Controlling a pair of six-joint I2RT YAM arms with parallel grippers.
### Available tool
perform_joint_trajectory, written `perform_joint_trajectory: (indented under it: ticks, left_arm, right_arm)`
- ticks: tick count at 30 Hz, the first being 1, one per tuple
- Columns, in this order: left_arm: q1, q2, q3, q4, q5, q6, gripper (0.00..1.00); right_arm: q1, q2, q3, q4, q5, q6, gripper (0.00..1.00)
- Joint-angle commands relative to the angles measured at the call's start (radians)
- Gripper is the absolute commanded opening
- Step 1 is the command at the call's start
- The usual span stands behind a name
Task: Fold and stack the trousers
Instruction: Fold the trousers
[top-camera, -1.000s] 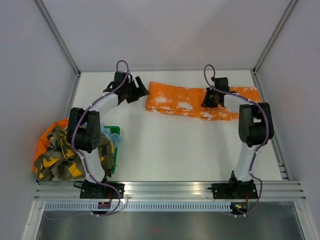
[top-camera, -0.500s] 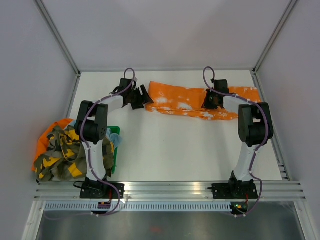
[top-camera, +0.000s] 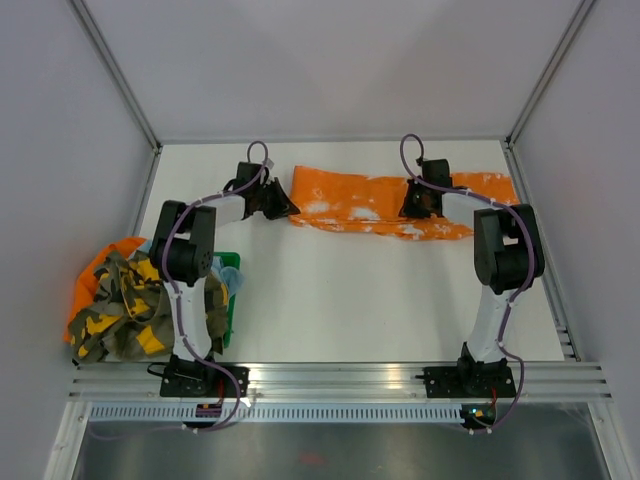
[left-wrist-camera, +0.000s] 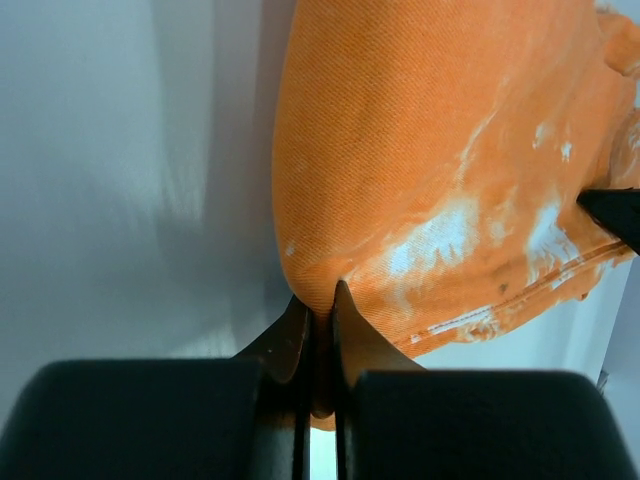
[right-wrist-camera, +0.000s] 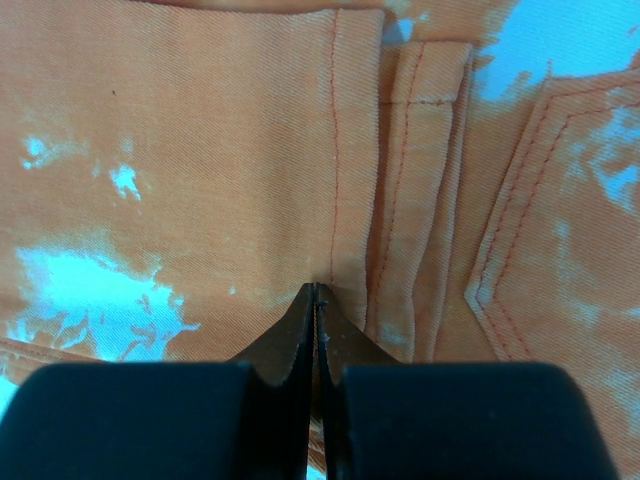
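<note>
Desk (top-camera: 350, 300): white, walled on three sides; both arms reach from the near edge towards the far edge.
Trousers (top-camera: 360, 200): orange with white splotches, laid flat in a long band along the far edge, running from about the middle of the desk to the far right corner.
Trousers, left end: rounded folded edge, nearest the left arm; in the left wrist view (left-wrist-camera: 430, 150) the cloth spreads away from the tips towards the upper right.
Trousers, right half: stitched seams and folded layers show in the right wrist view (right-wrist-camera: 180, 150), the cloth filling the whole view.
Left fingers (top-camera: 281, 201): at the left end of the band, low on the desk; in the wrist view (left-wrist-camera: 321, 312) the tips are pressed together, with the very edge of the orange cloth nipped between them.
Right fingers (top-camera: 415, 204): on top of the band, right of its middle; in the wrist view (right-wrist-camera: 316, 298) the tips are pressed together, pinching the cloth at the foot of a stitched seam.
Spacing: the two pinch points sit well apart along the band, the left at its end, the right inside its length.
Camouflage garment (top-camera: 125, 315): heaped at the left edge, beside the left arm.
Orange cloth (top-camera: 85, 285): under that heap, on its left side.
Blue cloth (top-camera: 230, 274): just right of the heap.
</note>
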Motion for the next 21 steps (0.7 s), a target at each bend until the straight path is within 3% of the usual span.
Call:
perform_joint_trajectory:
  ticks: [1,9,13,16,19,21]
  left_arm:
    - [0.093,-0.134,-0.101,0.015,-0.065,0.015,0.02]
    - [0.2,-0.313,-0.125,-0.083,-0.124,0.191,0.02]
    - [0.217,-0.344,-0.065,-0.149,-0.09,0.236,0.02]
    - [0.217,-0.35,-0.008,-0.194,-0.064,0.256,0.02]
    - [0.217,-0.375,0.03,-0.238,-0.038,0.245,0.02]
    - [0.217,-0.39,0.068,-0.263,-0.036,0.239,0.02]
  right_arm:
    - [0.066,0.029,0.022,-0.003,0.016,0.013,0.07]
    - [0.268,0.1,0.054,0.084,0.017,0.148,0.07]
    - [0.341,0.152,0.194,0.04,0.021,0.151,0.09]
    - [0.327,0.146,0.29,-0.037,0.034,0.139,0.19]
    - [0.296,0.064,0.361,-0.1,0.073,0.082,0.42]
    - [0.269,0.011,0.363,-0.111,0.08,0.068,0.46]
